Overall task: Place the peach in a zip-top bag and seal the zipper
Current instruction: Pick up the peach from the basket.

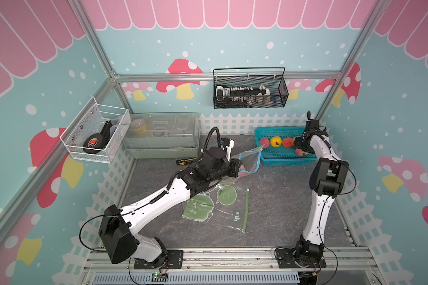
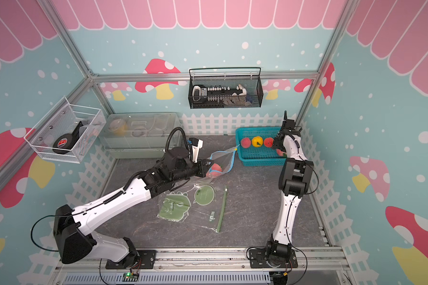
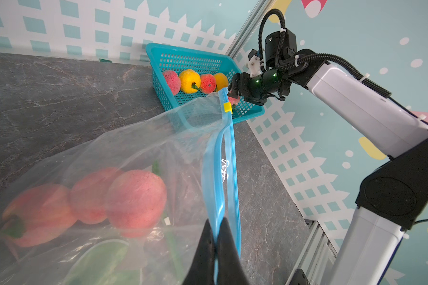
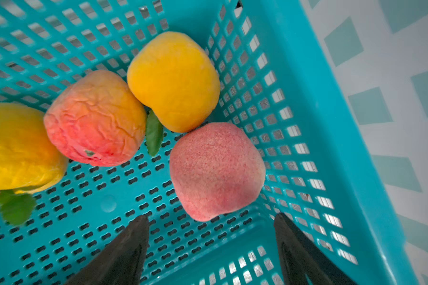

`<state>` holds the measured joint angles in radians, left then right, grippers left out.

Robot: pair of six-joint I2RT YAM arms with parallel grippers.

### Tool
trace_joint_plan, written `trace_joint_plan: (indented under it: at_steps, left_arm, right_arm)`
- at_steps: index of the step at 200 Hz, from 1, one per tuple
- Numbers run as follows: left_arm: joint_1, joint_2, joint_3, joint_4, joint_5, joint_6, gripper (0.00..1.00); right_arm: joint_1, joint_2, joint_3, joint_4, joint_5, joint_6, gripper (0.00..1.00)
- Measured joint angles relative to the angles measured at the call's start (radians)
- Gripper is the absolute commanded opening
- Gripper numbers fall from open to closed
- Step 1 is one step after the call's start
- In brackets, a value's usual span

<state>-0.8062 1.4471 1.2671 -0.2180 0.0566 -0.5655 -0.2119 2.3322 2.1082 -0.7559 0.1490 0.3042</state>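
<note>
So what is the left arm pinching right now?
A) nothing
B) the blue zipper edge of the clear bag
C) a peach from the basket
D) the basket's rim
B: the left gripper is shut on the blue zipper strip of the zip-top bag, seen in the left wrist view.

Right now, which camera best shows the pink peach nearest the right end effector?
The right wrist view: the pink peach sits large and unobstructed, just ahead of the open right end effector. In both top views it is a small patch partly hidden by the right arm. The left wrist view shows only a distant sliver.
</note>
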Motion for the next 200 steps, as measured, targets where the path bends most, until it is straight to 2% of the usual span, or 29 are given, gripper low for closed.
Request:
trace_joint_plan:
  at_steps: [95, 141, 171, 200]
  left_arm:
    - [0.001, 0.008, 0.000, 0.005, 0.000, 0.000, 0.00]
    - [0.008, 0.008, 0.000, 0.006, 0.000, 0.000, 0.00]
    - [0.009, 0.008, 0.000, 0.006, 0.000, 0.000, 0.00]
    - [0.010, 0.008, 0.000, 0.006, 0.000, 0.000, 0.00]
  right_arm:
    - [-0.009, 0.140, 0.160, -0.046, -0.003, 0.040, 0.81]
    - [-0.013, 0.162, 0.192, -0.053, -0.013, 0.064, 0.75]
    - [-0.019, 0.171, 0.209, -0.055, -0.038, 0.072, 0.62]
    - [-0.024, 0.172, 0.211, -0.054, -0.064, 0.071, 0.62]
